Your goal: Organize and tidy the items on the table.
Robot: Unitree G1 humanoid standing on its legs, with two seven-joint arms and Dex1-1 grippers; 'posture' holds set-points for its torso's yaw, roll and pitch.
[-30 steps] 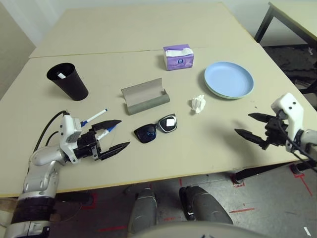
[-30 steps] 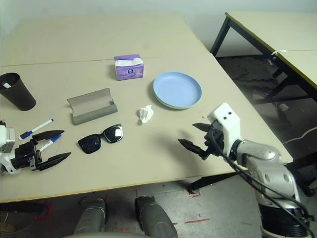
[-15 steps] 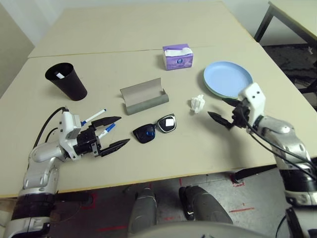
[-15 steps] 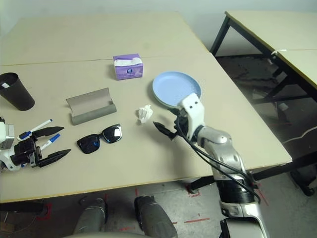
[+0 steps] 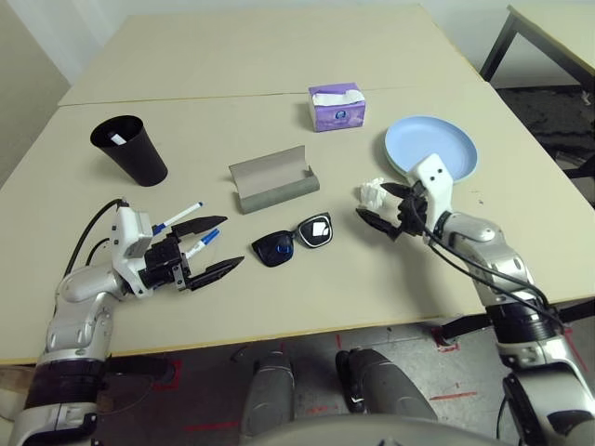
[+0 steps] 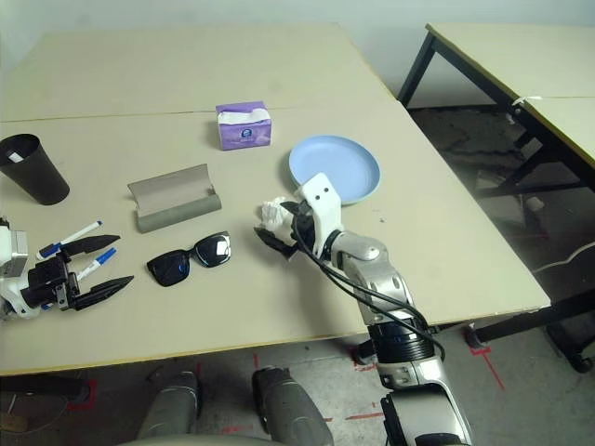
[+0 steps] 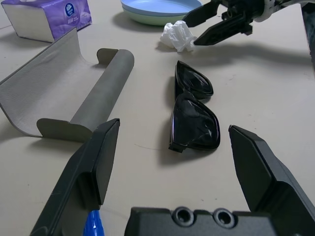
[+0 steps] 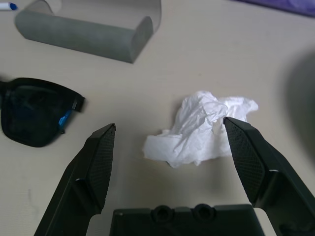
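We find the black cup [image 5: 130, 150] upright on the worktop [image 5: 279, 56], a white item inside. The grey glasses case [image 5: 271, 180] lies open, sunglasses [image 5: 293, 241] beside it. Right hand [image 8: 170, 142], released, nears the crumpled tissue [image 8: 197, 129]. Left hand [image 5: 212, 246], released, rests by two markers [image 5: 177, 221].

The place looks like a robotics lab or test room: a large plain beige table [image 5: 279, 56] stands beside a second black-legged table [image 6: 521, 56], and the grey concrete floor [image 6: 465, 372] carries red tape marks [image 6: 488, 367] and loose cables.
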